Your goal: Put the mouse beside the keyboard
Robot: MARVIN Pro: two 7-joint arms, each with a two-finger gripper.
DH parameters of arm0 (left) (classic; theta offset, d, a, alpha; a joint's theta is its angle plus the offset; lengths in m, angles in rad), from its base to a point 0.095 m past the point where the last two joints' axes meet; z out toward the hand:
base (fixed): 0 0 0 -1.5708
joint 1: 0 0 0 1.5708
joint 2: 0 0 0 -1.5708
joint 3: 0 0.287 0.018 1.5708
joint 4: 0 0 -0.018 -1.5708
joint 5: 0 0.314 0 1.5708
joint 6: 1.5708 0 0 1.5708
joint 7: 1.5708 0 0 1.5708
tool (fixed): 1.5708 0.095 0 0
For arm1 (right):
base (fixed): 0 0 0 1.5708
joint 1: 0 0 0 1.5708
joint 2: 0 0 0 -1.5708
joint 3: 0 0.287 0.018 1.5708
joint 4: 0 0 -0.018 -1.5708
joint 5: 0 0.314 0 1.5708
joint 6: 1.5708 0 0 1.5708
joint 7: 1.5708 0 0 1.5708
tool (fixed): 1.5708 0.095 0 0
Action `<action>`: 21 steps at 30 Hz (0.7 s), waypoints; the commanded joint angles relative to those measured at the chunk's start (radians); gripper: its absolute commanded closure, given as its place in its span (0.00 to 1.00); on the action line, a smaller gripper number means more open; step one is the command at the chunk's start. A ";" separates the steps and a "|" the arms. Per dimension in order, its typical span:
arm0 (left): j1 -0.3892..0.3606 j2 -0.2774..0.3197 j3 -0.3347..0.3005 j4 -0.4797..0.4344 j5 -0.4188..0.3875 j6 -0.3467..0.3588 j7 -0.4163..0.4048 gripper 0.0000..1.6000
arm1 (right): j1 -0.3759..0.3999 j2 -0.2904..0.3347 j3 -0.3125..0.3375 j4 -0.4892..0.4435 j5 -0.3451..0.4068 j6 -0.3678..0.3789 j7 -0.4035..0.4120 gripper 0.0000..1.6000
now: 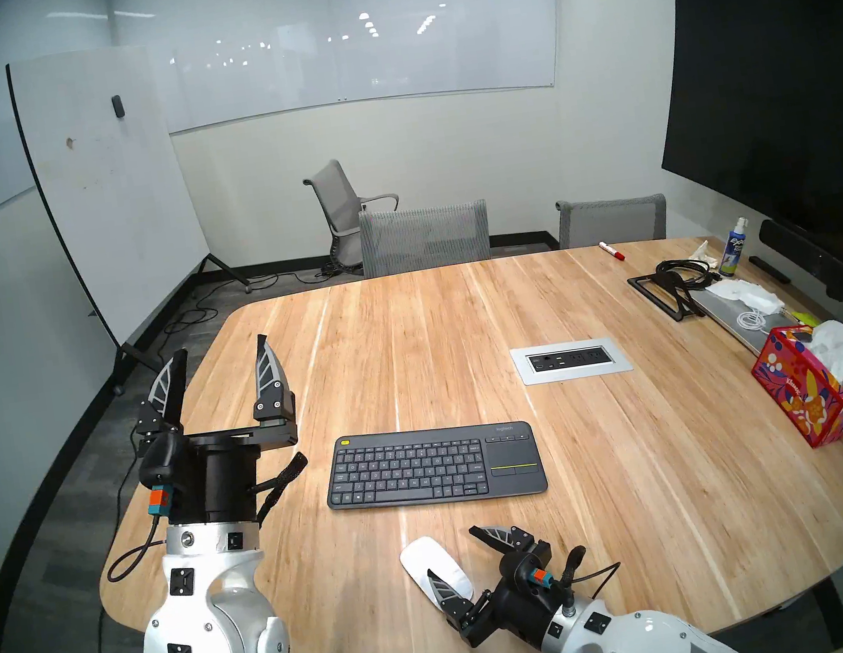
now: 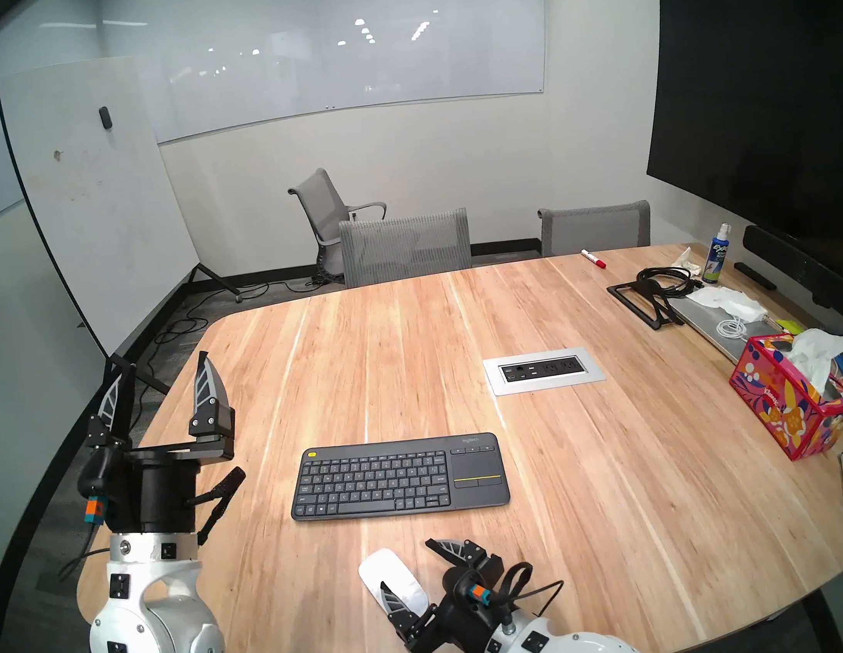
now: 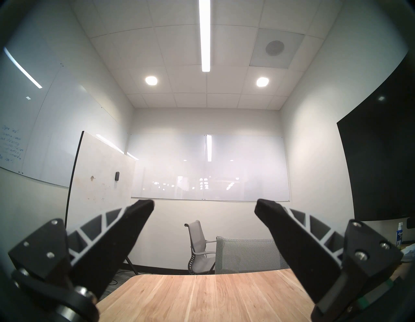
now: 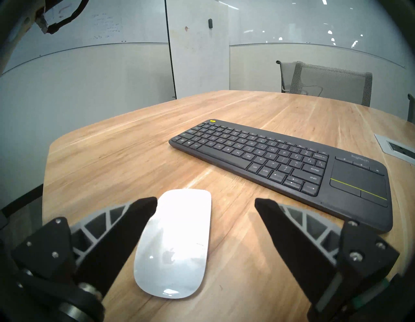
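Nearest my view, the right pincer (image 4: 205, 203) stands spread and empty astride the mouse (image 4: 174, 242), whose long axis parallels my fingers, lying on the tabletop (image 1: 645, 475) in front of the keyboard (image 1: 433, 465), not beside it.

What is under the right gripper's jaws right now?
The mouse lies on the table between the right gripper jaws, nearer one finger. Whether that finger touches it cannot be told; the mouse's underside is hidden.
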 commanded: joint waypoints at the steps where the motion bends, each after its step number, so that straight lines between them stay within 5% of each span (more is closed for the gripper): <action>1: -0.001 0.001 0.000 -0.018 0.000 -0.001 -0.001 0.00 | 0.040 0.002 -0.019 0.010 0.001 -0.001 0.000 0.00; 21: 0.000 0.001 0.000 -0.018 0.000 -0.001 -0.001 0.00 | 0.077 0.035 -0.063 0.035 0.016 0.004 -0.017 0.00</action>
